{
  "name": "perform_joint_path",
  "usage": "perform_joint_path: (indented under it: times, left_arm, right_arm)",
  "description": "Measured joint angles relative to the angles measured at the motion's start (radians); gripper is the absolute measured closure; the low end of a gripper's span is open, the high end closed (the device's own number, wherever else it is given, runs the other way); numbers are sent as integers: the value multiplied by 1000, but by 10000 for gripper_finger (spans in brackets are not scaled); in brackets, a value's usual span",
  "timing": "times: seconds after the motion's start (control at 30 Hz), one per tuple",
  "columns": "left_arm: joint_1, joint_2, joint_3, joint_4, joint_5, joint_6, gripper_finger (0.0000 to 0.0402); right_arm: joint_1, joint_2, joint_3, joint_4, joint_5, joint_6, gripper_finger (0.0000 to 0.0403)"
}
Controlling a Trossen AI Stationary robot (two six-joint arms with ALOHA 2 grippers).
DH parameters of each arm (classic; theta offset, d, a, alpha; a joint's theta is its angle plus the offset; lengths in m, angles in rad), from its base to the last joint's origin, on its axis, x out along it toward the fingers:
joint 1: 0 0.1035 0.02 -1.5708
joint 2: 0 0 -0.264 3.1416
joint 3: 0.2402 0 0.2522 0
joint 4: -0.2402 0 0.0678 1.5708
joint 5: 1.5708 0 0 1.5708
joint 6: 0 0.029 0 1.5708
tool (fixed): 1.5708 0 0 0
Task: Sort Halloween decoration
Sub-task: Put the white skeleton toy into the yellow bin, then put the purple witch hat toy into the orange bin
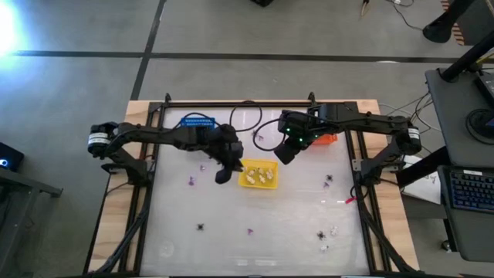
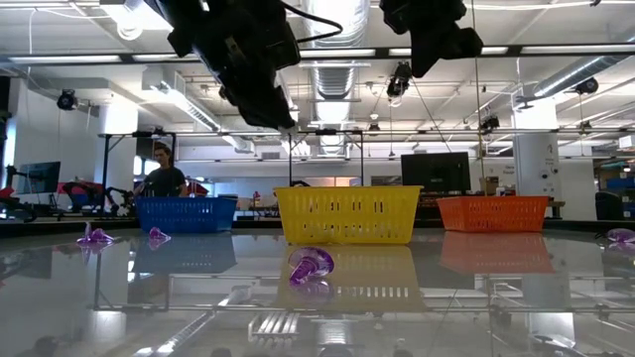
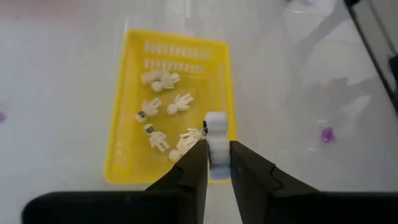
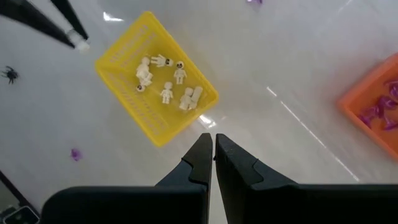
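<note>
On the left of the table the blue basket (image 1: 199,122) sits near the far edge, with small purple trinkets (image 1: 191,181) and a black spider (image 1: 201,228) scattered loose on the glossy white table (image 1: 177,247) in front of it. The left gripper (image 3: 217,163) hangs over the rim of the yellow basket (image 3: 121,168), its fingers parted only slightly with a small white figure (image 3: 216,134) between the tips, apparently being let go. More white skeleton figures (image 3: 163,115) already lie inside. These pieces look like light, stiff plastic, likely to skid on the smooth surface, so pinching across the body from above seems safest. Further right, the right gripper (image 4: 212,155) hovers with fingers closed and empty, near the orange basket (image 4: 373,109) holding purple pieces (image 4: 379,112).
</note>
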Motion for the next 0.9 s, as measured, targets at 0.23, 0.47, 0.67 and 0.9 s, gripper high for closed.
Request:
perform_joint_path:
  times: [0.23, 0.47, 0.67, 0.9]
  left_arm:
    - [4, 8, 0, 77, 1, 24, 328]
    - [24, 23, 0, 32, 1, 26, 327]
    - [40, -28, 0, 14, 0, 42, 326]
    - [46, -156, 0, -156, -96, 92, 326]
  right_arm:
    - [0, 0, 0, 16, 26, 32, 390]
    - [0, 0, 0, 28, 26, 29, 390]
    - [0, 1, 0, 64, 25, 28, 390]
    - [0, 1, 0, 124, 24, 25, 390]
